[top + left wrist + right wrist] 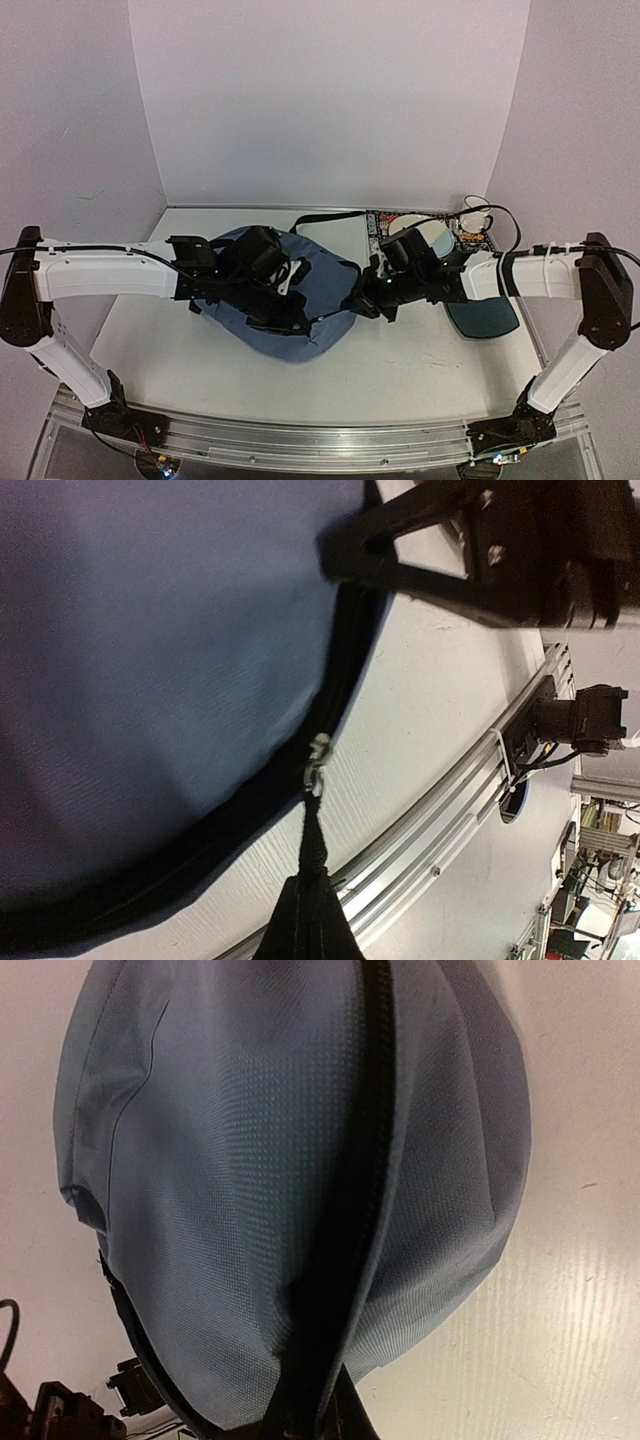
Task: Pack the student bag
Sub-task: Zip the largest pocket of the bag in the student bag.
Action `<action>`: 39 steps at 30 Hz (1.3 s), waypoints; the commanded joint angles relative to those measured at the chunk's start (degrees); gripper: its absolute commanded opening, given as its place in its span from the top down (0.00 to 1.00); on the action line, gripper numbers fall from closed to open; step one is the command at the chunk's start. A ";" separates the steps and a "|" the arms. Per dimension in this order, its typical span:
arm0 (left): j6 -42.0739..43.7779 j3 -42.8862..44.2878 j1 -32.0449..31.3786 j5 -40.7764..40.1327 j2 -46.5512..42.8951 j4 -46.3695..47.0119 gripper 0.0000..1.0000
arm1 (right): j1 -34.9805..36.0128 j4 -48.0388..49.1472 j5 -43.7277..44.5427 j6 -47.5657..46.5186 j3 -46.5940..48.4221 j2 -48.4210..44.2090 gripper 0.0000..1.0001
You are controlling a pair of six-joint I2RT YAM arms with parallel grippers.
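My left claw [292, 318] clenches the black fabric zipper pull [312, 880]; my right claw [365, 298] pinches the soft, finely woven student bag [310, 345] at its zipper.

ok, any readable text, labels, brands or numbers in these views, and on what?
No legible text in any view.
On the student bag: no logo or label showing.
On the zipper pull: bare metal, no readable marking.
On the patterned flat item at the back right: printed, but too small and blurred to read.
On the dark blue pouch: no text visible.
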 commanded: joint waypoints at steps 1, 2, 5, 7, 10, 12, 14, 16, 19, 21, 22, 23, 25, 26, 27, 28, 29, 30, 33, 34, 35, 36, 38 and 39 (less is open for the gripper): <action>-1.56 -2.32 0.57 0.56 -4.20 -1.55 1.00 | -8.83 -9.77 1.17 -6.79 1.15 -4.75 1.00; -1.64 -2.65 0.83 0.43 -4.44 -1.73 1.00 | -9.80 -10.39 0.94 -7.52 1.31 -4.96 1.00; -1.90 -3.79 2.60 0.00 -5.67 -2.96 1.00 | -13.39 -13.67 -0.06 -11.31 2.57 -5.66 1.00; -1.77 -4.42 3.63 -0.12 -6.54 -3.46 1.00 | -15.13 -15.94 -0.53 -13.47 2.97 -5.91 1.00; -1.51 -5.68 5.69 -0.26 -7.47 -4.69 1.00 | -16.56 -16.96 -1.29 -14.64 2.74 -6.24 1.00; -1.22 -6.83 7.37 -0.71 -8.30 -5.77 1.00 | -17.15 -17.34 -1.85 -14.97 2.63 -6.44 1.00; -1.03 -8.14 8.98 -1.45 -9.16 -6.91 1.00 | -17.16 -17.59 -2.21 -15.28 2.70 -6.70 1.00; -0.87 -9.80 10.80 -2.77 -9.99 -8.71 1.00 | -17.18 -17.78 -3.02 -15.58 2.84 -6.81 1.00; -1.54 -11.81 13.09 -4.74 -11.18 -10.83 1.00 | -17.16 -18.04 -3.47 -16.30 2.72 -6.99 1.00; -2.07 -12.57 13.80 -5.38 -11.90 -11.04 1.00 | -17.13 -18.19 -4.30 -16.57 2.80 -6.91 1.00; -2.15 -12.76 14.07 -5.98 -12.29 -11.09 1.00 | -17.10 -18.23 -5.08 -16.61 2.88 -6.83 1.00; -2.16 -13.05 14.61 -7.11 -12.67 -11.39 1.00 | -17.03 -18.24 -5.95 -16.67 2.89 -6.74 1.00; -2.20 -13.51 15.63 -8.34 -12.89 -11.90 1.00 | -16.56 -18.21 -6.56 -16.67 2.93 -6.81 1.00; -2.01 -13.89 16.50 -9.26 -12.97 -12.32 1.00 | -15.85 -18.20 -6.85 -16.59 2.97 -6.88 1.00; -1.99 -13.96 16.92 -10.70 -13.00 -12.79 1.00 | -15.42 -18.23 -6.84 -16.47 3.00 -6.97 1.00; -1.90 -13.98 17.82 -12.64 -13.09 -13.67 1.00 | -14.69 -18.24 -6.46 -16.07 2.79 -7.26 1.00; -1.79 -13.75 18.24 -13.48 -13.16 -14.03 1.00 | -14.13 -18.19 -6.26 -15.73 2.62 -7.46 1.00; -1.69 -13.48 18.38 -14.71 -13.33 -14.11 1.00 | -13.45 -18.15 -5.98 -15.36 2.47 -7.78 1.00; -1.44 -12.97 18.47 -16.12 -13.58 -14.17 1.00 | -11.18 -18.03 -4.74 -14.40 2.64 -8.21 1.00; -1.36 -12.86 18.47 -16.62 -13.74 -14.06 1.00 | -9.15 -18.02 -4.07 -14.11 3.10 -8.03 1.00; -1.02 -12.76 18.47 -17.42 -13.91 -14.04 1.00 | -7.48 -18.02 -3.45 -14.04 3.73 -7.62 1.00; -0.71 -12.67 18.47 -18.99 -14.32 -14.06 1.00 | -6.22 -18.06 -2.48 -14.30 4.49 -7.01 1.00; -0.75 -12.35 18.53 -20.67 -15.01 -13.95 1.00 | -5.57 -18.14 -1.21 -14.89 4.76 -6.74 0.92; -0.50 -11.59 18.55 -21.64 -15.69 -13.67 1.00 | -5.52 -18.28 0.22 -15.58 4.83 -6.85 0.88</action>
